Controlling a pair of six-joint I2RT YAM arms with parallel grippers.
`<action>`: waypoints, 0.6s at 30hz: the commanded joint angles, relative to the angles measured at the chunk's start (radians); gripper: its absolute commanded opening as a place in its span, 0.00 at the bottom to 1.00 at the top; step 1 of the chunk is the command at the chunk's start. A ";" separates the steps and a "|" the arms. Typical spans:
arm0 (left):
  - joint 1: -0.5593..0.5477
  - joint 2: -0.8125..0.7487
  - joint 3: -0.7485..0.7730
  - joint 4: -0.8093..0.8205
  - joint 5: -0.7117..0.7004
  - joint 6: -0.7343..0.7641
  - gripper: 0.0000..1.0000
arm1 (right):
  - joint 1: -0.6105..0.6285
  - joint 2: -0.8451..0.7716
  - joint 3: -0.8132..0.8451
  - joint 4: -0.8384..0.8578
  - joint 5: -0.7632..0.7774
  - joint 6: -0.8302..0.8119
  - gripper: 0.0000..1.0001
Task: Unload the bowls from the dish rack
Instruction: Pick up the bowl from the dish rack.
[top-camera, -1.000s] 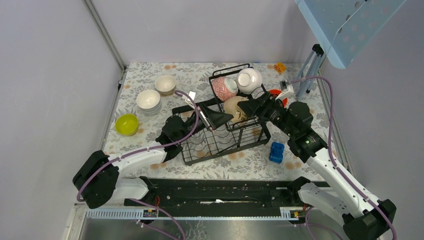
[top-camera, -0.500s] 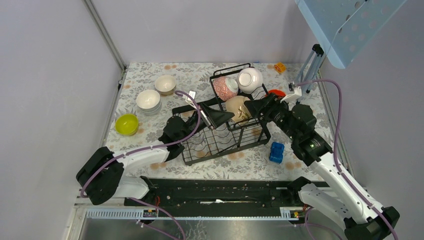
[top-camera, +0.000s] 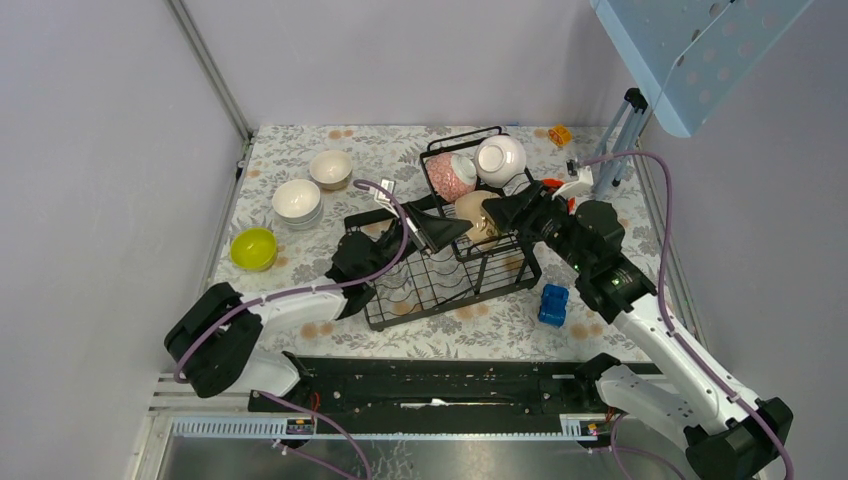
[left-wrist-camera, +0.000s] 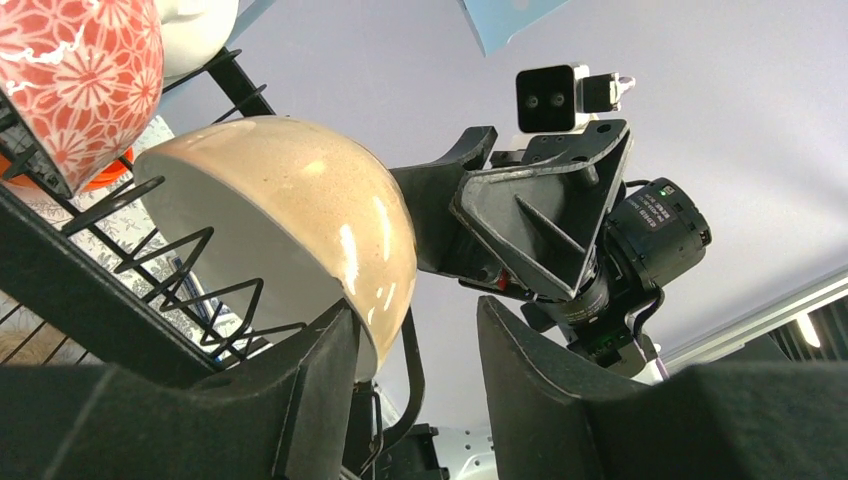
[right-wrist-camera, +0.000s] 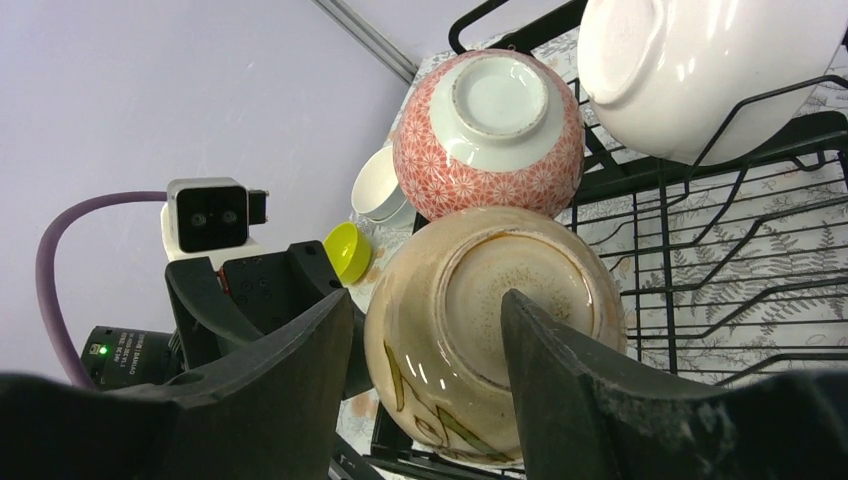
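- The black wire dish rack (top-camera: 440, 292) stands mid tabletop (top-camera: 280, 145); up top it holds a pink-patterned bowl (top-camera: 448, 177) and a white bowl (top-camera: 499, 160), both tipped
- A beige bowl (top-camera: 472, 214) leans on the rack wires, touching the pink-patterned bowl
- My left fingers (left-wrist-camera: 310, 400) are spread, the beige bowl's rim between them
- My right fingers (right-wrist-camera: 560, 390) are spread just before its underside

beige bowl (right-wrist-camera: 450, 300), pink floral bowl (right-wrist-camera: 490, 135), white bowl (right-wrist-camera: 700, 70), black dish rack (right-wrist-camera: 660, 168)

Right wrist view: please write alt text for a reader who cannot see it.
A beige bowl fills the centre, base toward the camera, behind the open right pincer. Above it, a pink-patterned bowl and a white bowl sit in the black dish rack.
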 joint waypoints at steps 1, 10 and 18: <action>-0.011 0.043 0.040 0.036 0.013 -0.005 0.50 | 0.005 0.029 0.001 -0.028 -0.057 0.014 0.62; -0.013 0.081 0.056 0.087 0.023 -0.020 0.38 | 0.004 0.040 -0.008 -0.004 -0.101 0.045 0.58; -0.013 0.093 0.057 0.120 0.029 -0.030 0.19 | 0.005 0.029 -0.022 0.012 -0.105 0.059 0.58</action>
